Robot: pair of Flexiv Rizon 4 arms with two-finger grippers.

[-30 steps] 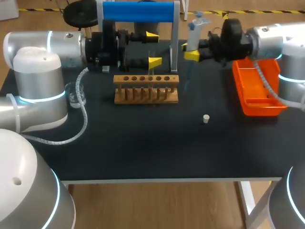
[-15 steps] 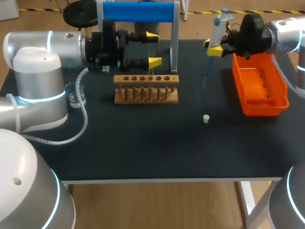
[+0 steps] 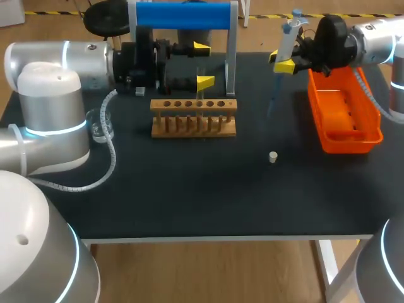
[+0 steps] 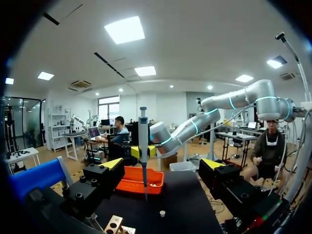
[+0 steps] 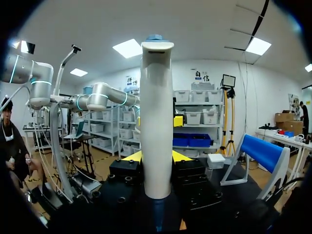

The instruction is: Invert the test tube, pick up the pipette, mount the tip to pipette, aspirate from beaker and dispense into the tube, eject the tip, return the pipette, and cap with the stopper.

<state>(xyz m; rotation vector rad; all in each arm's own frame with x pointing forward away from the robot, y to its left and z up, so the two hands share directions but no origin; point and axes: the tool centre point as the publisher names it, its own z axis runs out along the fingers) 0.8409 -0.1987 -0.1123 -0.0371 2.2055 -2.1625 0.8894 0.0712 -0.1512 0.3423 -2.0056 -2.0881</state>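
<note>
Right gripper (image 3: 279,61) was clamped on the pipette (image 3: 288,35), tip (image 3: 274,101) seemingly mounted, orange tray (image 3: 315,107) just beside; left gripper (image 3: 202,63) sat apart, empty; stopper (image 3: 273,157) lay well away, so I'd guess eject, return, capping were left.

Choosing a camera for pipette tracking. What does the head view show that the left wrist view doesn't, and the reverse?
Head view only: the beaker, left of the wooden rack, and that rack whole, with all its holes.
Left wrist view only: the pipette side-on, its thin end apparently hanging clear above the table.
Both: the pipette in the right gripper, the orange tray, the stopper, the blue stand. Of the rack, the wrist view catches only a corner.
</note>
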